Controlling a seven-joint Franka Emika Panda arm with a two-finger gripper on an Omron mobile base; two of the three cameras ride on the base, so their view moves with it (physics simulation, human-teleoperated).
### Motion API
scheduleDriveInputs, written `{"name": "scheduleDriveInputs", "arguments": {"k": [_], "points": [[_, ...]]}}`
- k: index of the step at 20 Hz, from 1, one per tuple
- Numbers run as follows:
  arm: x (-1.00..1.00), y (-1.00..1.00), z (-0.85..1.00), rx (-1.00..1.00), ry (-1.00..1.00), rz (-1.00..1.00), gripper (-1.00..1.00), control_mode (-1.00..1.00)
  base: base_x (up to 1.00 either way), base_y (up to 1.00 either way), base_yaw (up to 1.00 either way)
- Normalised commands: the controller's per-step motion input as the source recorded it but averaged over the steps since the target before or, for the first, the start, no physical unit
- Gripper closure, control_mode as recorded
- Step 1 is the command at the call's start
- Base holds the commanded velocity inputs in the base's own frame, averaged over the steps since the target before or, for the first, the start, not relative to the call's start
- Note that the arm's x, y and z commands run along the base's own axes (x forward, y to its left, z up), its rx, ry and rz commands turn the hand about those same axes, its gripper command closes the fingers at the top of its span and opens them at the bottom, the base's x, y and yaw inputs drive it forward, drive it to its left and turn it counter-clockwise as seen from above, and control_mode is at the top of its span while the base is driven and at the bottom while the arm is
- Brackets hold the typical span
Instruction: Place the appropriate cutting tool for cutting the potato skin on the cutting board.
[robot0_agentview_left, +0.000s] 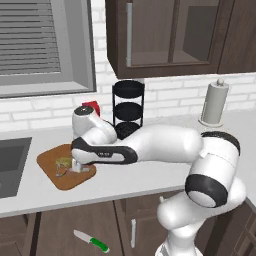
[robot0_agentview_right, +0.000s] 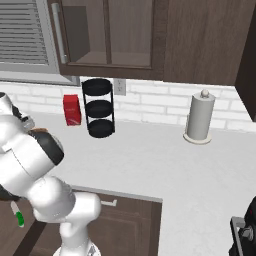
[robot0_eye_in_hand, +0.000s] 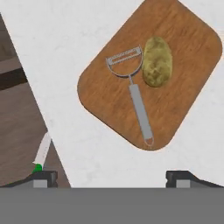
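cutting board (robot0_eye_in_hand: 183, 70) warm brown wood, faint grain streaks; peeler (robot0_eye_in_hand: 131, 89) plain grey metal, handle and looped head alike; potato (robot0_eye_in_hand: 157, 61) yellow-brown, mottled with darker specks; knife (robot0_agentview_left: 91, 241) green handle, silver blade, lying in the open drawer; counter (robot0_agentview_left: 150, 172) pale grey-white, lightly speckled; backsplash (robot0_agentview_right: 150, 105) white brick with grey grout lines; cabinets (robot0_agentview_right: 200, 40) dark brown wood, silver handles; three-tier rack (robot0_agentview_left: 128, 107) black; box (robot0_agentview_right: 71, 110) red; paper towel roll (robot0_agentview_right: 200, 117) off-white on a light holder; sink (robot0_agentview_left: 12, 162) dark grey; window blind (robot0_agentview_left: 30, 37) grey slats, grey frame; gripper (robot0_eye_in_hand: 111, 179) finger tips dark
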Motion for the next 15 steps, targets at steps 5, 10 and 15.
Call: {"name": "scheduleDriveInputs", "arguments": {"k": [5,10,15], "points": [[-1.00,-1.00,0.35,0.08,-0.01,-0.24,-1.00,-1.00,0.00,0.00,0.00],[-1.00,-1.00,0.09,0.08,-0.08,-0.16,-1.00,-1.00,0.00,0.00,0.00],[-0.98,-1.00,0.22,0.07,-0.12,-0.15,-1.00,-1.00,0.00,0.00,0.00]]}}
